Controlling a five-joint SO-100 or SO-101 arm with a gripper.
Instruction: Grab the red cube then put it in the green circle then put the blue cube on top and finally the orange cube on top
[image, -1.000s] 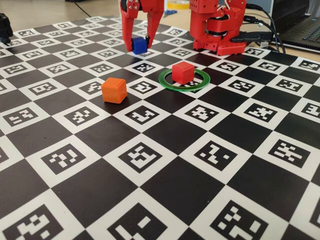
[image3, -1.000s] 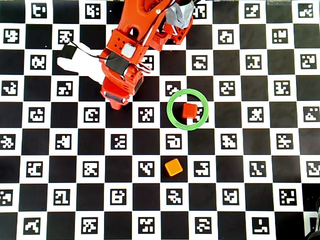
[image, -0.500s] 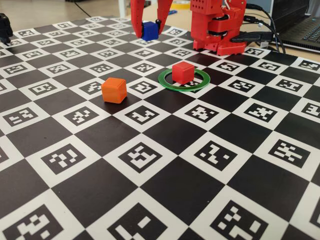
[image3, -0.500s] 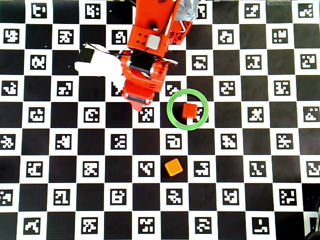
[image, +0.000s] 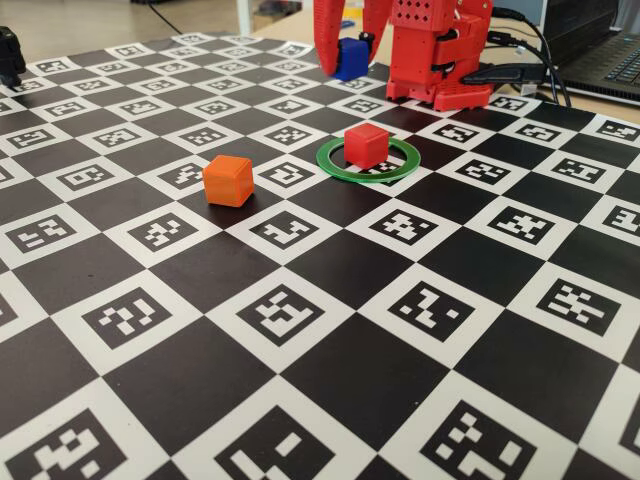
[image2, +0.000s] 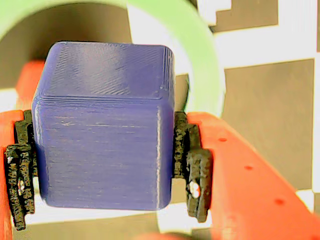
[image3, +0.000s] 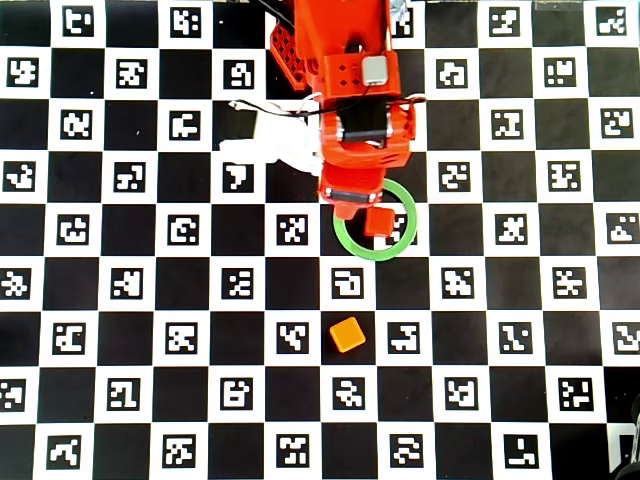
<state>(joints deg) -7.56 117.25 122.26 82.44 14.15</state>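
Note:
The red cube (image: 365, 145) (image3: 380, 222) sits inside the green circle (image: 340, 167) (image3: 375, 256), toward its right side in the overhead view. My gripper (image: 349, 66) (image2: 106, 170) is shut on the blue cube (image: 350, 56) (image2: 102, 100), held in the air behind and slightly left of the ring in the fixed view. The wrist view shows the black pads (image2: 192, 165) pressed on both sides of the cube, with the green circle (image2: 200, 55) below. From overhead the arm hides the blue cube and the ring's upper left. The orange cube (image: 228, 180) (image3: 347, 334) lies apart on the mat.
The checkered marker mat (image: 330, 380) covers the table. The red arm base (image: 440, 60) stands at the back. A laptop and cables (image: 600, 50) lie at the back right. A black object (image: 8, 55) sits at the left edge.
The gripper has lifted the blue cube off the mat and carried it right, from the left of the ring to over the ring's edge. The red and orange cubes have not moved.

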